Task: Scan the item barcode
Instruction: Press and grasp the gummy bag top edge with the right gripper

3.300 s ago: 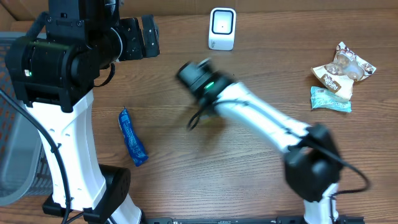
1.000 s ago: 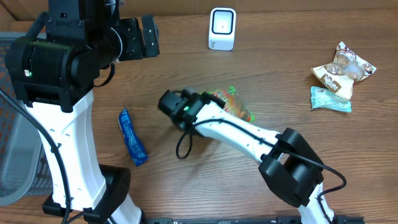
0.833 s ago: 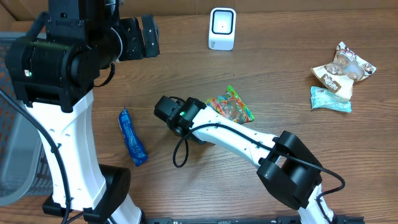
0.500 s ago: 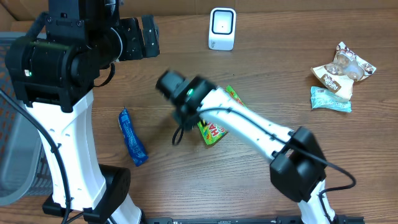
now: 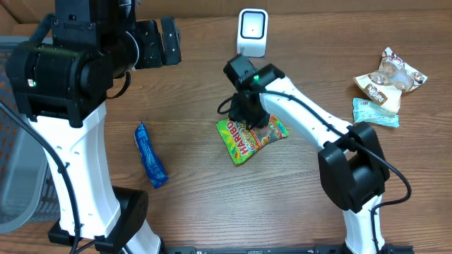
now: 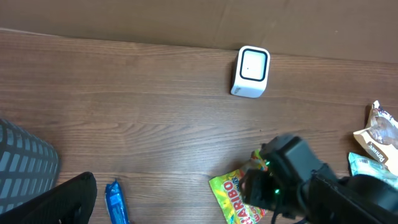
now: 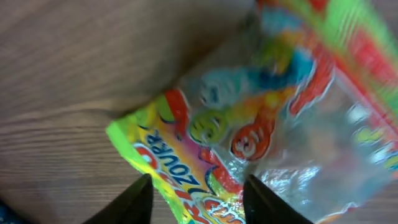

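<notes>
Though its fingers (image 7: 138,200) stand apart on either side of the candy bag (image 5: 251,139), the right end effector (image 7: 199,200) does not pinch it. Only the right wrist view shows us gummies behind the bag's clear window. Overhead, the bag is mid-bench (image 5: 212,204), its long axis running lower left to upper right, below the scanner (image 5: 252,32). The left end effector (image 5: 161,42) hangs spread. The left wrist view shows a grey basket (image 6: 25,165), its contents out of sight.
</notes>
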Motion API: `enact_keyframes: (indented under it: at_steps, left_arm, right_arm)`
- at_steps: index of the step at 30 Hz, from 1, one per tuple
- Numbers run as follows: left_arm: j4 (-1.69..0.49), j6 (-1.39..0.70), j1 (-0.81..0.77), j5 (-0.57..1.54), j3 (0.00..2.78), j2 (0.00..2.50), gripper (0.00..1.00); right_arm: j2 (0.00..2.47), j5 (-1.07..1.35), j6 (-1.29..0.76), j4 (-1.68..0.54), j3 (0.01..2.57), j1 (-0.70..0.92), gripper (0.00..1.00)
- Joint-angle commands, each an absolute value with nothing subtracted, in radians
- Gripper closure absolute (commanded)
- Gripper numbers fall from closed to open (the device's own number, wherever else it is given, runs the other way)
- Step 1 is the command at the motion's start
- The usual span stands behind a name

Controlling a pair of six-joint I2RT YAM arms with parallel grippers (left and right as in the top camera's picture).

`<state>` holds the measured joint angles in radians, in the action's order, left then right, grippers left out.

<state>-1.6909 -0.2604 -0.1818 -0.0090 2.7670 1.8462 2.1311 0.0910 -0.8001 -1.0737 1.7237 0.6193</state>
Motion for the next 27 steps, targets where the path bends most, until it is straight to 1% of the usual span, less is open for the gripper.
enact_keyframes:
  at_steps: [1, 2, 7, 9, 11, 14, 17, 18, 20, 21, 24, 27]
  left_arm:
    - [-1.689, -0.262, -0.184, -0.014, 2.768, 1.844, 0.00]
    - [-1.689, -0.262, -0.184, -0.014, 2.768, 1.844, 0.00]
    - [-1.689, -0.262, -0.184, -0.014, 2.768, 1.844, 0.01]
    - [-1.689, -0.262, -0.184, -0.014, 2.768, 1.844, 0.00]
    - [-1.689, -0.262, -0.184, -0.014, 2.768, 1.844, 0.00]
    - [-1.689, -0.262, -0.184, -0.014, 2.768, 1.844, 0.00]
    - [-1.689, -0.262, -0.184, -0.014, 2.768, 1.844, 0.00]
    - [-1.689, -0.262, -0.184, -0.014, 2.768, 1.844, 0.00]
    - [-1.689, -0.262, -0.184, -0.014, 2.768, 1.844, 0.00]
    - [-1.689, -0.262, -0.184, -0.015, 2.768, 1.844, 0.00]
    - [-1.689, -0.262, -0.184, -0.014, 2.768, 1.844, 0.00]
    - [-1.689, -0.262, -0.184, -0.014, 2.768, 1.844, 0.00]
  right_arm:
    - [2.137, 0.139, -0.817, -1.073, 1.694, 0.626, 0.46]
    - [2.137, 0.144, -0.773, -1.081, 1.694, 0.624, 0.42]
    - [2.137, 0.159, -0.530, -1.146, 1.694, 0.594, 0.40]
    - [2.137, 0.155, -0.421, -1.185, 1.694, 0.570, 0.36]
    - [2.137, 0.116, -0.357, -1.217, 1.693, 0.543, 0.35]
    - [2.138, 0.066, -0.340, -1.213, 1.687, 0.505, 0.35]
    - [2.138, 0.092, -0.340, -1.162, 1.654, 0.474, 0.36]
    - [2.138, 0.099, -0.340, -1.153, 1.642, 0.467, 0.38]
    - [2.138, 0.106, -0.340, -1.150, 1.617, 0.449, 0.47]
    - [2.138, 0.106, -0.340, -1.150, 1.612, 0.445, 0.48]
    - [2.138, 0.091, -0.339, -1.139, 1.609, 0.435, 0.49]
    - [2.138, -0.010, -0.334, -1.095, 1.609, 0.433, 0.49]
